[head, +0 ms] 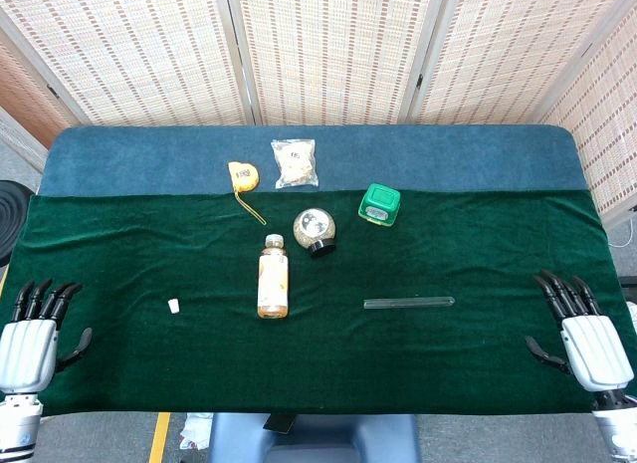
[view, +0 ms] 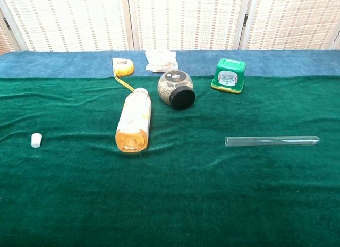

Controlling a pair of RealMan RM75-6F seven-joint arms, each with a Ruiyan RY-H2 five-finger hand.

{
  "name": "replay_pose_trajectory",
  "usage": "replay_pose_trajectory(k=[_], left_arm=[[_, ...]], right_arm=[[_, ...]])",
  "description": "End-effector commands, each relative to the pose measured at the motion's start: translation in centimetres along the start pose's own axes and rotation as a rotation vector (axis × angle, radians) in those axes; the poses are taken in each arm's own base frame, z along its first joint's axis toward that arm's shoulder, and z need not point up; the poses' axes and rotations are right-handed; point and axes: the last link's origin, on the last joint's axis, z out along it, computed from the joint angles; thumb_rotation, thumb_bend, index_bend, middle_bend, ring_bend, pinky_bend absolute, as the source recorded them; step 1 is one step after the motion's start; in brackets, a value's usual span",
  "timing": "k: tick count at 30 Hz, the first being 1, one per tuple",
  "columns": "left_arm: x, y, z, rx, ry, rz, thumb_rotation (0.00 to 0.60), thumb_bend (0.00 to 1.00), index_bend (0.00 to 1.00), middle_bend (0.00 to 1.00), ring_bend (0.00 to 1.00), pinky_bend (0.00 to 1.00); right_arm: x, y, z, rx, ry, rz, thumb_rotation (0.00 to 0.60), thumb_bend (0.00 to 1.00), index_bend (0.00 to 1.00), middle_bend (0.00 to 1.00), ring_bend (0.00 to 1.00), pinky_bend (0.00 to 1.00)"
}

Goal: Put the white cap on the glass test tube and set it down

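The small white cap (head: 173,306) (view: 36,140) lies alone on the green cloth at the left. The glass test tube (head: 409,304) (view: 272,141) lies on its side to the right of centre, mouth toward the left. My left hand (head: 35,336) hovers over the table's left front edge, fingers spread, holding nothing, well left of the cap. At the right front edge my right hand (head: 582,334) is likewise open and empty, a good way right of the tube. Neither hand appears in the chest view.
An orange drink bottle (head: 272,278) (view: 133,120) lies between cap and tube. Behind it are a round jar with a black lid (head: 315,230) (view: 176,89), a green box (head: 379,204) (view: 229,75), a yellow tape measure (head: 242,176) (view: 122,66) and a clear packet (head: 295,162) (view: 161,60).
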Motion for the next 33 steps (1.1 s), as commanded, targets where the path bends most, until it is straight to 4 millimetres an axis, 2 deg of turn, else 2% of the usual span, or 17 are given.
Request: replay_pose_trajectory(k=[1,19,21,23,26,28,33], left_arm=[[-0.2,0.0,0.4,0.006,-0.02,0.007,0.6,0.41,0.21,0.22,0.12,0.0],[-0.9,0.2,1.7,-0.009,-0.03,0.006,0.6,0.41,0.21,0.23,0.14,0.02],[-1.1,0.2,2.3,-0.022,-0.033,0.007,0.6,0.41,0.22,0.26,0.18,0.08],[-1.4,0.2,3.0,-0.04,-0.042,0.007,0.6,0.41,0.24,0.34,0.26,0.22],[-1.9,0.4,4.1,-0.075,-0.063,0.012,0.6,0.43,0.27,0.46,0.36,0.35],[-2.3,0.6,5.0,-0.096,-0.08,0.024,0.6,0.46,0.3,0.56,0.45,0.43],[-3.6,0.8,7.1,-0.134,-0.172,0.054,0.6,0.58,0.33,0.87,0.73,0.7]], right_arm=[[-0.1,-0.1,0.3,0.001,-0.002,0.0,0.6,0.36,0.06,0.09,0.11,0.0],[-0.4,-0.5,0.9,0.003,-0.01,0.001,0.6,0.36,0.07,0.1,0.11,0.0],[-0.4,-0.5,1.0,0.002,-0.009,0.002,0.6,0.36,0.07,0.11,0.12,0.0],[-0.3,-0.5,1.0,0.005,-0.01,0.0,0.6,0.36,0.07,0.11,0.13,0.0],[-0.3,-0.6,1.1,0.013,-0.008,0.0,0.6,0.36,0.07,0.12,0.13,0.0],[-0.2,-0.7,1.0,0.015,-0.006,-0.001,0.6,0.36,0.07,0.12,0.14,0.0],[-0.1,-0.6,0.9,0.018,-0.009,-0.005,0.6,0.36,0.07,0.12,0.14,0.0]])
